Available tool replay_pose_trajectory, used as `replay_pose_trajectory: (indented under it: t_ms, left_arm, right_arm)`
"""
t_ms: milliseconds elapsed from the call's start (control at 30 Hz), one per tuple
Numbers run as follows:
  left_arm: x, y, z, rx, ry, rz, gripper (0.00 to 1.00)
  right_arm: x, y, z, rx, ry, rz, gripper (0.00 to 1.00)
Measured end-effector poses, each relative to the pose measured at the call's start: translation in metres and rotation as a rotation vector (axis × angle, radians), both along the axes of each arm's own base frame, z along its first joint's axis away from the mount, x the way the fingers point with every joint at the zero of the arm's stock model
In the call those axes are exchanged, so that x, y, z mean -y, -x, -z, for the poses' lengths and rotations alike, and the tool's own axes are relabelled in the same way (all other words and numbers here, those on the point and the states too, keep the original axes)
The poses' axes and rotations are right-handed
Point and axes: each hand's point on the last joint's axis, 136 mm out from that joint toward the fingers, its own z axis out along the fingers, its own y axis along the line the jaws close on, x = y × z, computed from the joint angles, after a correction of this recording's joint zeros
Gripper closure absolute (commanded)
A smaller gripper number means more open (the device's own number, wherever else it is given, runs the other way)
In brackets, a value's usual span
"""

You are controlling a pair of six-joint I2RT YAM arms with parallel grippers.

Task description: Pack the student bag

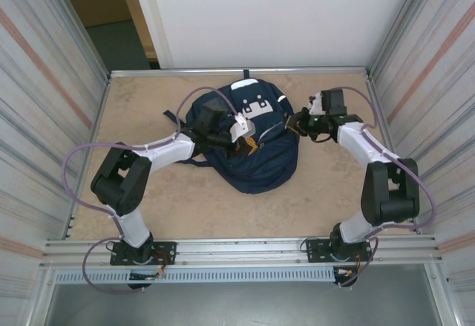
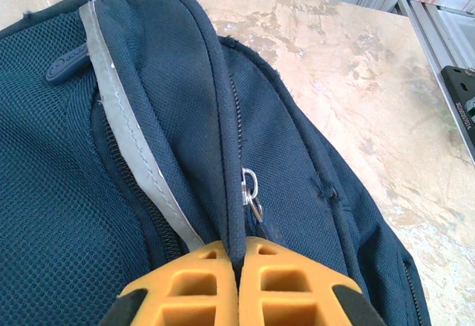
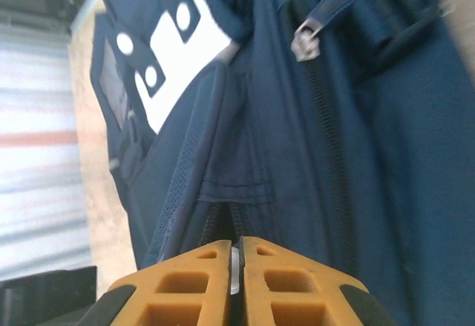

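The left gripper [image 2: 239,255] has its orange fingers pressed together, clamped on a raised fold of navy fabric that runs along a zipper of the student bag [image 1: 260,166]. Just above the fingertips a small metal ring pull [image 2: 251,187] hangs against that zipper line. To the left of the fold runs a pale grey strip [image 2: 122,111], and beyond it lies a dark mesh panel [image 2: 52,192]. In the top view this gripper sits over the middle of the bag, below the white patch.

The right gripper [image 3: 235,255] has its fingers drawn almost together, pinching a thin pale sliver where a zipper track of the bag meets the fingertips; what that sliver is cannot be told. Above it the navy cloth rises in folds. A white buckle patch [image 3: 182,40] with round holes shows at upper left, and a second zipper pull [image 3: 304,44] at upper right. From above, this gripper touches the bag's right edge.

The bag lies flat near the middle of the mottled beige desk [image 1: 185,207], toward its far edge, between the two arms.
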Motion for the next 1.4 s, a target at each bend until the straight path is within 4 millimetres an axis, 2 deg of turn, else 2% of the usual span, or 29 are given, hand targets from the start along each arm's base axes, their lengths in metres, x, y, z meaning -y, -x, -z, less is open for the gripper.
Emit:
replay_pose_trajectory:
  t_ms: [67,167,333,400,467,533,567,733,767,833,1067,1267,1400]
  left_arm:
    - [-0.001,0.000,0.001,-0.007,-0.005,-0.002,1.00]
    - [-0.001,0.000,0.000,-0.005,-0.003,-0.001,1.00]
    - [-0.001,0.000,-0.003,0.004,0.002,-0.002,1.00]
    - [-0.001,0.000,-0.004,0.005,0.002,-0.002,1.00]
    - [-0.001,0.000,-0.003,0.005,0.001,-0.003,1.00]
    - [-0.001,0.000,-0.003,0.003,0.000,-0.004,1.00]
    - [-0.001,0.000,-0.003,-0.002,0.000,-0.006,1.00]
    - [0.000,-0.002,-0.011,-0.060,-0.002,-0.027,1.00]
    - [0.001,-0.002,-0.015,-0.070,0.003,-0.029,1.00]
    - [0.002,-0.003,-0.020,-0.091,0.014,-0.031,1.00]
    - [0.006,0.004,-0.029,-0.217,0.038,-0.026,1.00]
    - [0.006,0.004,-0.028,-0.317,0.039,-0.064,1.00]
    - [0.009,0.000,-0.033,-0.392,0.046,-0.099,1.00]
  right_arm:
    - [-0.007,0.000,0.003,-0.005,0.006,-0.016,0.91]
    - [-0.005,0.001,-0.002,0.003,0.009,-0.008,0.91]
    - [0.017,0.001,-0.020,0.033,0.006,0.040,0.90]
    - [0.031,0.000,-0.025,0.044,0.010,0.073,0.83]
    - [0.036,0.002,-0.029,0.061,0.030,0.078,0.75]
    - [0.028,0.011,-0.033,0.098,0.068,0.040,0.70]
    - [0.017,0.021,-0.037,0.131,0.100,-0.002,0.67]
    - [-0.046,0.092,-0.063,0.366,0.249,-0.247,0.54]
    - [-0.055,0.104,-0.067,0.400,0.264,-0.278,0.54]
    - [-0.061,0.116,-0.069,0.431,0.288,-0.291,0.54]
    - [-0.075,0.120,-0.034,0.397,0.378,-0.302,0.49]
    - [-0.090,0.120,-0.030,0.536,0.543,-0.385,0.47]
    - [-0.087,0.106,-0.024,0.603,0.685,-0.407,0.47]
